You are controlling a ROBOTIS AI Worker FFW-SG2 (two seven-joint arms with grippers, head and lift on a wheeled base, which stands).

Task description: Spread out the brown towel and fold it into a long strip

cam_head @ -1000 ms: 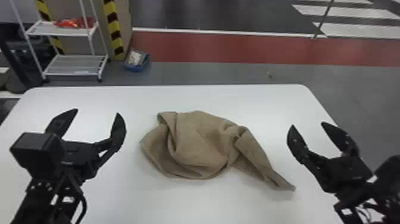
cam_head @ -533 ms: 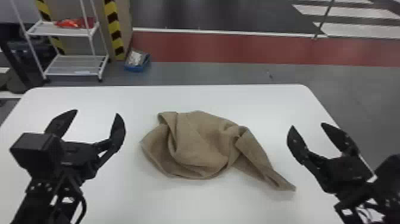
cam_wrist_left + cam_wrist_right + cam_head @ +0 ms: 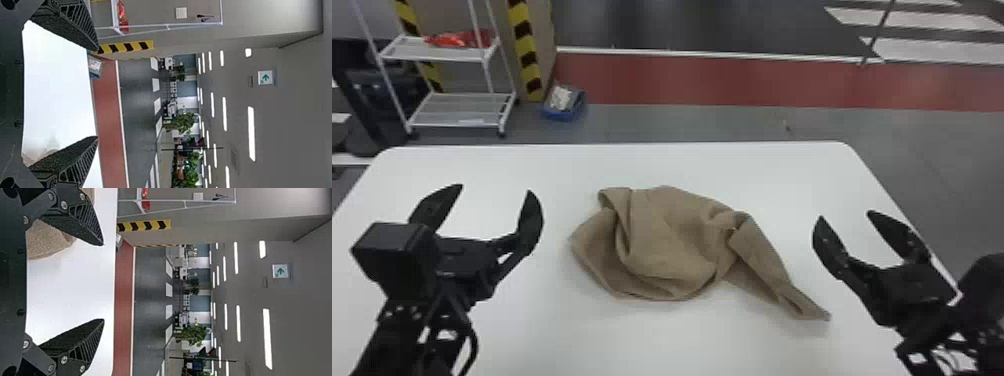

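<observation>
- Brown towel [image 3: 672,245] lies untouched; nearest, left gripper [image 3: 496,188] and right gripper [image 3: 845,215] flank it, fingers spread wide, both empty.
- Only the right gripper has shifted slightly over the last second, so the spreading looks yet to begin.
- It sits crumpled mid-way across the white table [image 3: 652,345], its tapered end trailing toward the right gripper, probably an easy first grip.
- Far off, a green arrow sign [image 3: 265,77]; no wording legible.

Here's a slight shift from the right hand [image 3: 845,214]!
Its fingertips dip just a touch lower in the head view, a very small move.
</observation>
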